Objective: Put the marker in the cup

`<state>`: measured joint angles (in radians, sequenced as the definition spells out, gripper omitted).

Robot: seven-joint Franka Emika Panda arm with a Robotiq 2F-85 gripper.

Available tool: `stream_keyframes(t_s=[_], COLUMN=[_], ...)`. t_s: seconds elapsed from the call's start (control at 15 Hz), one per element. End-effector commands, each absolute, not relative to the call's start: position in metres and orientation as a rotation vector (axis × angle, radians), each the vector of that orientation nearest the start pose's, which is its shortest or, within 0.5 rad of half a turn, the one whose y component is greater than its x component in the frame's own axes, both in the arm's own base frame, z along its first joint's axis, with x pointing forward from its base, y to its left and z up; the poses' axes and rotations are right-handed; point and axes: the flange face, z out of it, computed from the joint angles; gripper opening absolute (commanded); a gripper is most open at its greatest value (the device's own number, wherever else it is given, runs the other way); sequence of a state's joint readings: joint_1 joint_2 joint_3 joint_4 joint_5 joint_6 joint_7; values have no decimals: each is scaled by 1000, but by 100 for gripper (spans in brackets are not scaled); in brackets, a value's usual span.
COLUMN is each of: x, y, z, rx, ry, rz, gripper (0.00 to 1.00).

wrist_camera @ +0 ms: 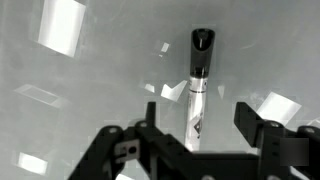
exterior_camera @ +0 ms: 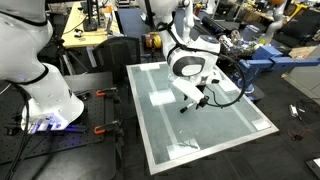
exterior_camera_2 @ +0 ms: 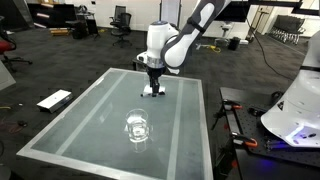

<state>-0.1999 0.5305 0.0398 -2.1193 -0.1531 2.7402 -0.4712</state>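
The marker (wrist_camera: 199, 75) lies flat on the glossy grey table, with a black cap at its far end and a pale printed body. In the wrist view my gripper (wrist_camera: 200, 128) is open and hangs just above it, one finger on each side of the marker's near end, neither finger touching it. In the second exterior view the gripper (exterior_camera: 190, 103) (exterior_camera_2: 153, 90) is low over the far part of the table. The clear cup (exterior_camera_2: 137, 128) stands upright nearer the table's front; it also shows faintly in an exterior view (exterior_camera: 187, 144).
The table (exterior_camera_2: 90, 110) has a raised pale border and bright reflections. My own arm's base (exterior_camera: 45, 100) stands beside it. Desks, chairs and cables fill the lab floor around it.
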Motion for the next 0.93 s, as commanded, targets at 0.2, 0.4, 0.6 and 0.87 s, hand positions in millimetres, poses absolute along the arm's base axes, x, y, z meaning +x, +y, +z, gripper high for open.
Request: stream_keyframes(t_s=[0.2,0.4,0.6,0.87], x=[592,595,595,597], y=[-87,-87,-82,-74], z=[157,153,159,182], rx=[-3097,-3090,-3079,-3090], ry=[-740,-739,-712,-670], rz=[-111,-104,-57,4], gripper=[28,5,5,5])
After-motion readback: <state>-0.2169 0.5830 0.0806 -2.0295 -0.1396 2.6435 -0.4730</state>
